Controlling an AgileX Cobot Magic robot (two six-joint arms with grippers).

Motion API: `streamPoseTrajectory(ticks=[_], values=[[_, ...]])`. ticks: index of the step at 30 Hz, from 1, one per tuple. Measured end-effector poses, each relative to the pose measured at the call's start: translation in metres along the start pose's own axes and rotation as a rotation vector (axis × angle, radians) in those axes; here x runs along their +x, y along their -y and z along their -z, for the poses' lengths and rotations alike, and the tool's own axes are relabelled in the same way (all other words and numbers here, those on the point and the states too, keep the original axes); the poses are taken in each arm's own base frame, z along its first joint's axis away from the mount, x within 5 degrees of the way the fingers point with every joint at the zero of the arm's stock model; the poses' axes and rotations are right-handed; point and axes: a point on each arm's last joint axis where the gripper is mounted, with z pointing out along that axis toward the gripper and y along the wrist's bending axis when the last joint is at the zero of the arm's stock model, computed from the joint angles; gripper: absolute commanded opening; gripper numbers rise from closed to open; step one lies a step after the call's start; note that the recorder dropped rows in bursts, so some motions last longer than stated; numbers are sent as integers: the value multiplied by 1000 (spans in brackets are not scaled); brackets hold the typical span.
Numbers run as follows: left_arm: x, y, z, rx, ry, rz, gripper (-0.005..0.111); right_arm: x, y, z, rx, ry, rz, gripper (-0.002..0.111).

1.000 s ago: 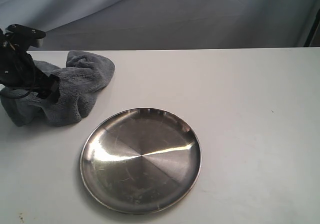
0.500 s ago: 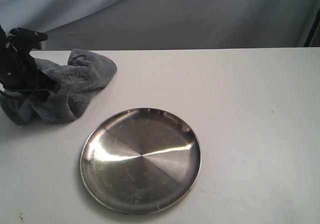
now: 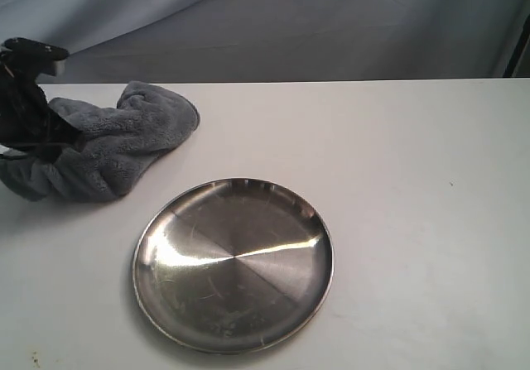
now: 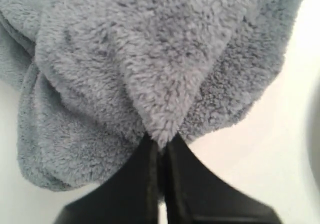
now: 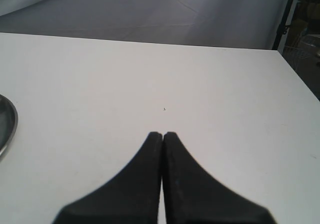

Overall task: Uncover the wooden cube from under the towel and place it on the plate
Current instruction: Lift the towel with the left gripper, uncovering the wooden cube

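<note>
The blue-grey towel lies bunched at the far left of the white table, behind and to the left of the steel plate. My left gripper is shut on a fold of the towel, pinching a tuft between its black fingers. The wooden cube is hidden; no view shows it. My right gripper is shut with nothing in it, hovering over bare table, with the plate rim at the edge of its view. The exterior view does not show it.
The white table stretches right of the plate. A grey backdrop hangs behind the table's far edge. A dark frame and some wire racking stand beyond the table's corner in the right wrist view.
My left gripper has closed on the towel; the raised bunch is still in about the same place on the table. The plate has not moved.
</note>
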Motion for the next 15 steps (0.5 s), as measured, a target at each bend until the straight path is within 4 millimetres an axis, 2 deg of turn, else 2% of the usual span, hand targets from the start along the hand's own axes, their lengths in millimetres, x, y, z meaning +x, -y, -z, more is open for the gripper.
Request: streamPoseTrajectory(ticks=[6, 15], values=[[1, 3, 43, 10, 99, 31, 0, 0, 0, 0, 0, 0, 0, 0], [6, 16, 80, 119, 179, 58, 0, 0, 0, 0, 0, 0, 0, 0]])
